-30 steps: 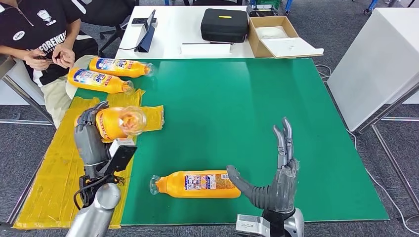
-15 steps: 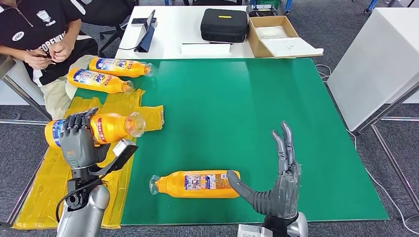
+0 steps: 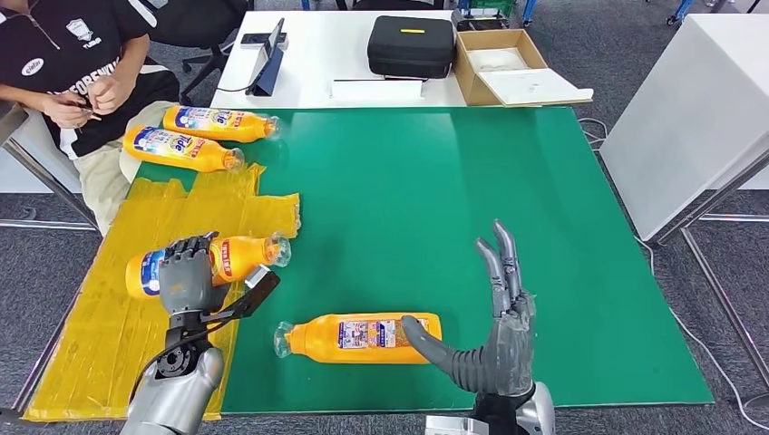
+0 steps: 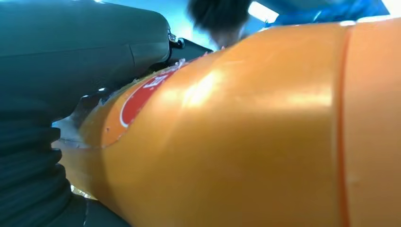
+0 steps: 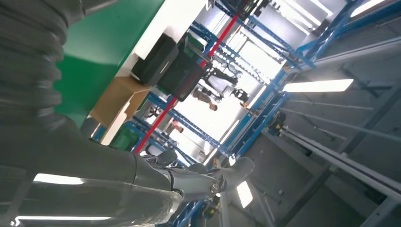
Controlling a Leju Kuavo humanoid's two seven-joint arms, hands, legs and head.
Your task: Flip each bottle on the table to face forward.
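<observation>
My left hand (image 3: pixel 188 279) grips an orange bottle (image 3: pixel 238 256) around its middle, lying over the yellow mat (image 3: pixel 109 335) with its cap toward the green table (image 3: pixel 435 199). Up close, the left wrist view has that bottle's orange body (image 4: pixel 246 142) against my hand (image 4: pixel 61 85). Another orange bottle (image 3: pixel 358 337) lies on its side near the front edge, label up, cap to the left. My right hand (image 3: pixel 494 335) stands open beside its base, fingers up, thumb well above the bottle's end. Two more orange bottles (image 3: pixel 218 122) (image 3: pixel 181 148) lie at the far left corner.
A person (image 3: pixel 77 63) sits at the far left corner, hands close to the two far bottles. Behind the green table a white table (image 3: pixel 317 54) carries a black case (image 3: pixel 412 43), a cardboard box (image 3: pixel 508 68) and a tablet stand (image 3: pixel 268 59). Another white table (image 3: pixel 698 118) stands right.
My left hand has carried its bottle down and toward me, turning it from cap-up to lying flat over the yellow mat. My right hand shifted slightly left, its thumb now above the near bottle.
</observation>
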